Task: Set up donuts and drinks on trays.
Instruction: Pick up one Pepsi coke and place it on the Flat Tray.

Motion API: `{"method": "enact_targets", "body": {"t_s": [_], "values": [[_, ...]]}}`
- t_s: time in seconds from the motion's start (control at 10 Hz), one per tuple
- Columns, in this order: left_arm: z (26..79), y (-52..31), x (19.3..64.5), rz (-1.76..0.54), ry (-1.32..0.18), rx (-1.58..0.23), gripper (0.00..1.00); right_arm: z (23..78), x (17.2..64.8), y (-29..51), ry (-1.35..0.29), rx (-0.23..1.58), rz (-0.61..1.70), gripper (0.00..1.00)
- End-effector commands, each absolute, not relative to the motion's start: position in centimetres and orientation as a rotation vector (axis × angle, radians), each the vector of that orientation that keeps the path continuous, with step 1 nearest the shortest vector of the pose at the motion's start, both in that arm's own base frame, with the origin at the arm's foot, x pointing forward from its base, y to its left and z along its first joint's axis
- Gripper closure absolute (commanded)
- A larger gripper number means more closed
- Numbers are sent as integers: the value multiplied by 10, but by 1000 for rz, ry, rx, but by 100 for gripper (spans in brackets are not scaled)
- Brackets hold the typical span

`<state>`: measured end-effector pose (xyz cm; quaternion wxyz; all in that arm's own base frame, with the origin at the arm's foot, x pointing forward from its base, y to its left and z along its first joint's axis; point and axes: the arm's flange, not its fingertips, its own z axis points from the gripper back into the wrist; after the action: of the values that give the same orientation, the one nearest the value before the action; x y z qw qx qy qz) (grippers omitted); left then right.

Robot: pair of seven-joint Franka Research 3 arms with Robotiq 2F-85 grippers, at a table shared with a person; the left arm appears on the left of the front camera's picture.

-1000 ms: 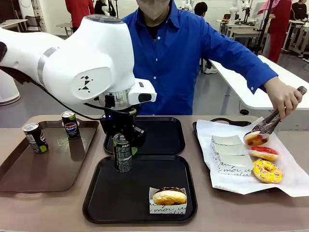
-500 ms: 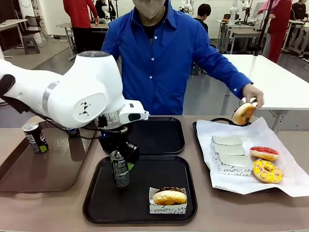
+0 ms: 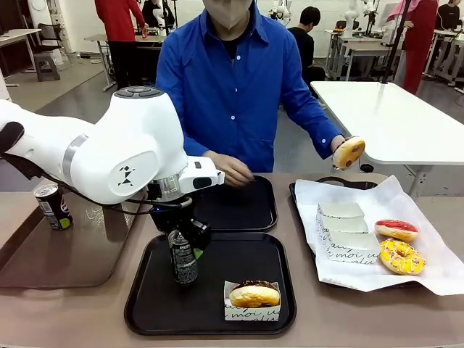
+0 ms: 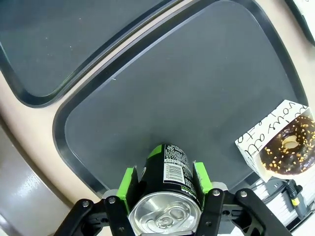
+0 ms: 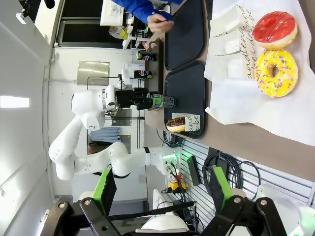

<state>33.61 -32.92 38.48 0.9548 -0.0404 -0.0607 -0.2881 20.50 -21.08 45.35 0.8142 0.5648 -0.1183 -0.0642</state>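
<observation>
My left gripper (image 3: 187,241) is shut on a dark drink can (image 3: 184,262) with green marks, held upright at the left of the near black tray (image 3: 217,313); I cannot tell if its base touches. In the left wrist view the gripper (image 4: 166,178) clamps the can (image 4: 170,196) with green pads above the tray (image 4: 172,93). A chocolate donut (image 3: 254,294) in a lettered sleeve lies at this tray's front right. The far black tray (image 3: 250,210) has the person's hand (image 3: 230,171) at its edge. Their other hand holds a glazed donut (image 3: 349,152) in the air. My right gripper (image 5: 162,189) is open.
A brown tray (image 3: 80,254) on the left holds another can (image 3: 52,206). On the right, white paper (image 3: 362,275) carries a red-iced donut (image 3: 396,230), a yellow-sprinkled donut (image 3: 401,257) and folded sleeves (image 3: 341,230). My big white left arm (image 3: 130,148) hangs over the table's left half.
My left gripper has lowered the can toward the near tray's left side. The person lifted a glazed donut off the paper and carried it left; their other hand came to the far tray.
</observation>
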Motion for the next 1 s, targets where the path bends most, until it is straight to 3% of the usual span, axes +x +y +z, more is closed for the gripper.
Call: {"method": "enact_targets", "body": {"t_s": [0.0, 0.3, 0.4, 0.9], "values": [[379, -326, 334, -620, -155, -73, 43, 452, 205, -212, -268, 1227, -121, 0], [377, -327, 335, -638, -195, -20, 43, 452, 205, -212, -268, 1227, -121, 0], [377, -326, 333, -640, -201, -18, 1, 452, 205, -212, -268, 1227, -121, 0], [385, -324, 331, -638, -215, -34, 2, 452, 205, -212, -268, 1227, -121, 0]]}}
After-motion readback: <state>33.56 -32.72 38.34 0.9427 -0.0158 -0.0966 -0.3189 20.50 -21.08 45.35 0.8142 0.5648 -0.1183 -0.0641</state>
